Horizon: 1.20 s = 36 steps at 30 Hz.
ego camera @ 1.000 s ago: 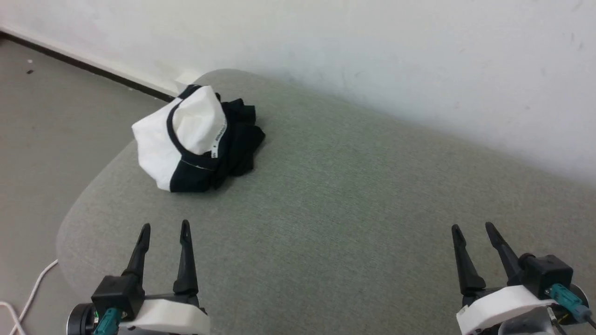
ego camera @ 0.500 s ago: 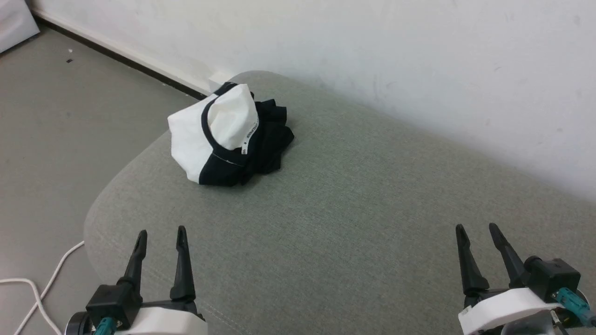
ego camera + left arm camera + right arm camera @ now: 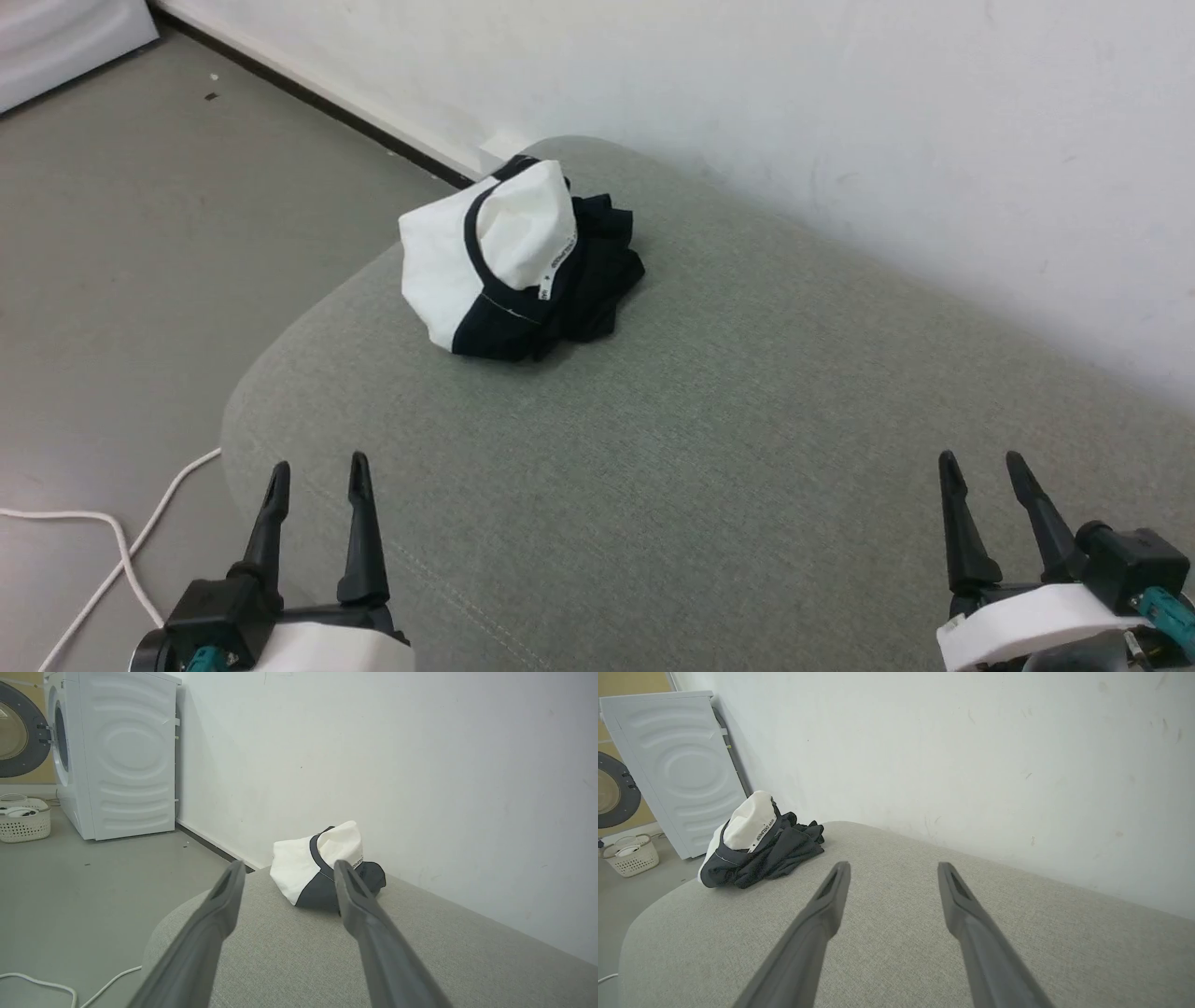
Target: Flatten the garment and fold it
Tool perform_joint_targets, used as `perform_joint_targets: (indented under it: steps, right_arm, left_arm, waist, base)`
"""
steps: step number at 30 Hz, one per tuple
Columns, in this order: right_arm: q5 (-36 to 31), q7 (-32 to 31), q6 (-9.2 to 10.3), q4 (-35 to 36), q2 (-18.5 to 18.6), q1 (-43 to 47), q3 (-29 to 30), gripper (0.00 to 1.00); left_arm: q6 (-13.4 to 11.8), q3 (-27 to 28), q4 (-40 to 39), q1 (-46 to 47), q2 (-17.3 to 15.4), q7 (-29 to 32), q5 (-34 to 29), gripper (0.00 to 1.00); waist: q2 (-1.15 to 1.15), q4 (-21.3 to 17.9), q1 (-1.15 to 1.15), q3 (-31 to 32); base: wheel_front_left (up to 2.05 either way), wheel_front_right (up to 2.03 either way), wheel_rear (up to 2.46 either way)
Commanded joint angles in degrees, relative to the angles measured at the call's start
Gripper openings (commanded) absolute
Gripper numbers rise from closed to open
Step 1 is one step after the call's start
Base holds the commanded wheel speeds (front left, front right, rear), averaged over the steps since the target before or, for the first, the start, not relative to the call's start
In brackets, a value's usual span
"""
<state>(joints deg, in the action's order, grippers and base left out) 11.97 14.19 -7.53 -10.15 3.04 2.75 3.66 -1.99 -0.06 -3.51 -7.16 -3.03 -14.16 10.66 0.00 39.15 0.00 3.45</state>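
Both left claw [image 3: 318,462] and right claw [image 3: 980,457] gape empty over grey cushion [image 3: 700,467] by wall [image 3: 747,93].

Even, soft indoor light, faint shadows, sharp focus, slight wide-angle stretch in wrist views.

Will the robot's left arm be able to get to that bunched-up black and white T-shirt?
Probably yes. The left gripper is open and points toward the T-shirt, with just bare grey cushion lying between them. It would likely have to stretch forward, since they are well apart.
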Motion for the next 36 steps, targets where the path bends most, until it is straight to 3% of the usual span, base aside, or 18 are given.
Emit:
perform_joint_targets:
  steps: [1, 16, 20, 23, 27, 33, 36]
  right_arm:
    - [-0.1, 0.5, 0.04, -0.3, -0.2, 0.4, 0.3, 1.0]
    - [-2.5, 0.8, 0.04, 1.1, -0.2, -0.4, 0.7, 1.0]
    - [-3.4, 0.5, 0.04, 2.3, -0.2, -0.7, 1.3, 1.0]
    - [-4.6, -0.5, 0.04, 4.3, -0.2, -1.0, 2.1, 1.0]
    - [-6.3, -2.9, 0.04, 8.8, -0.2, -1.7, 3.0, 1.0]
    - [-9.3, -7.4, 0.04, 16.4, -0.2, -3.4, 1.2, 1.0]
    - [-10.6, -9.1, 0.04, 18.8, -0.2, -3.8, 0.0, 1.0]
  left_arm:
    - [0.4, 0.1, -0.2, -1.0, 0.1, -0.5, 0.6, 1.0]
    - [-1.3, -0.7, -4.4, 1.2, 0.2, -0.8, 6.4, 1.0]
    - [-0.2, -3.2, -8.3, 5.2, 0.0, -0.1, 18.9, 1.0]
    - [0.7, -3.6, -11.2, 13.1, -3.5, 5.6, 18.5, 1.0]
    - [0.0, -2.6, -11.2, 27.0, -8.6, 13.4, 16.6, 1.0]
    - [1.0, -1.1, 0.0, 43.9, -12.8, 22.0, 19.3, 1.0]
    - [2.1, -1.8, 4.8, 47.8, -14.4, 24.7, 19.6, 1.0]
  waist:
    - [0.0, 0.8, 0.0, 0.0]
    - [0.0, 0.3, 0.0, -2.5]
    - [0.0, 0.3, 0.0, -4.0]
    - [0.0, 0.5, 0.0, -5.8]
    - [0.0, 0.1, 0.0, -8.6]
    - [0.0, -2.7, 0.0, -13.9]
    - [0.0, -3.9, 0.0, -15.6]
  base:
    - [0.0, 0.0, 0.0]
    - [0.0, 0.0, 0.0]
    - [0.0, 0.0, 0.0]
    - [0.0, 0.0, 0.0]
    - [0.0, 0.0, 0.0]
    - [0.0, 0.0, 0.0]
    - [0.0, 0.0, 0.0]
